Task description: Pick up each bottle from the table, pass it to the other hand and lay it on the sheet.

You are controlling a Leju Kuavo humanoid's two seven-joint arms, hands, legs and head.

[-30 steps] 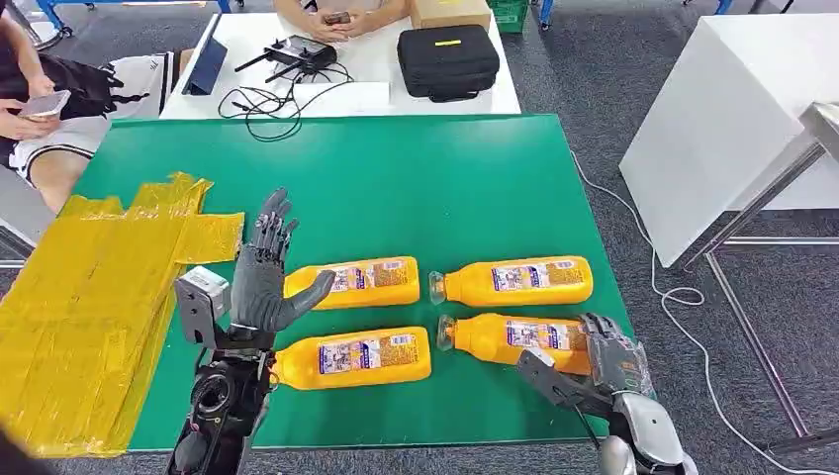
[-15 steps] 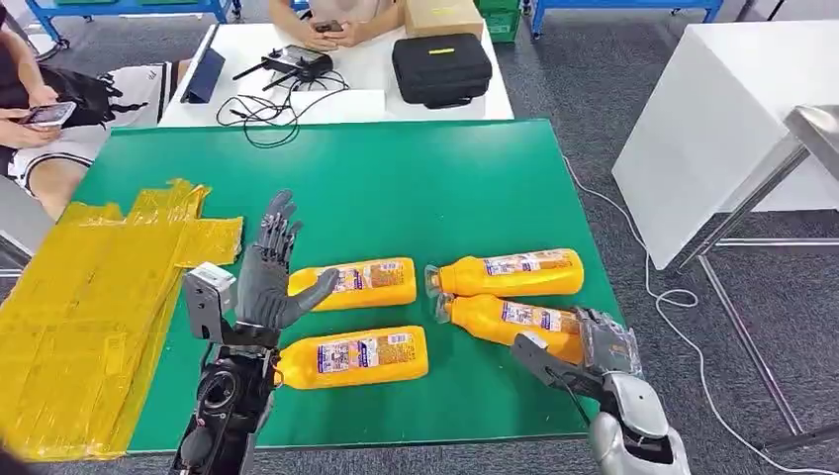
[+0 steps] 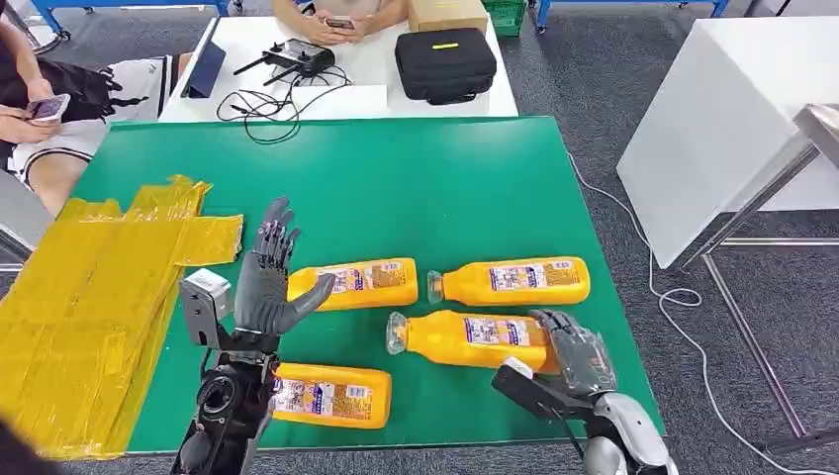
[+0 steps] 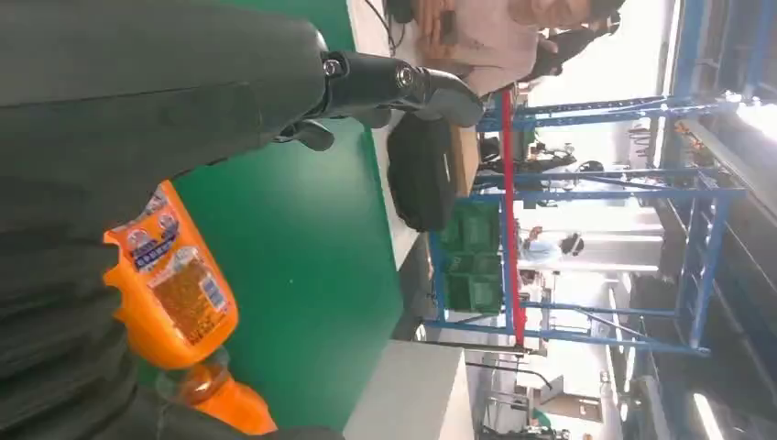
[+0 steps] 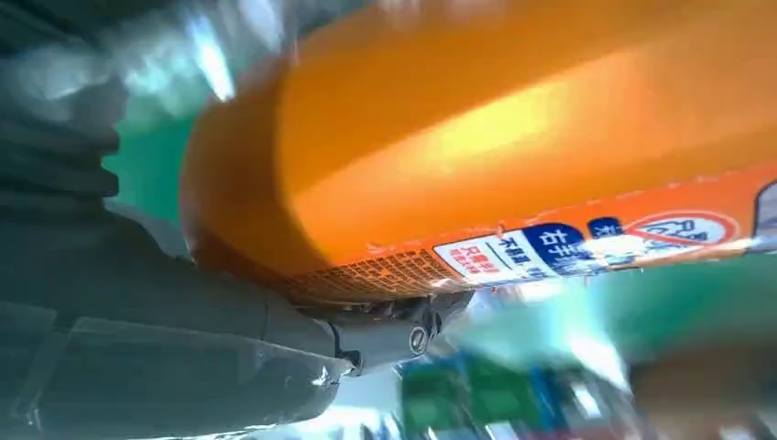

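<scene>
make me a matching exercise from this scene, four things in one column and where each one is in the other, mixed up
Things:
1. yellow sheet
2. black case
3. right hand
4. left hand

Places or states:
A. on the white table beyond the green one
B. raised above the green table, fingers spread, holding nothing
C. spread over the green table's left edge
D. gripping the base end of an orange bottle

Pairs: 1-C, 2-A, 3-D, 4-B
</scene>
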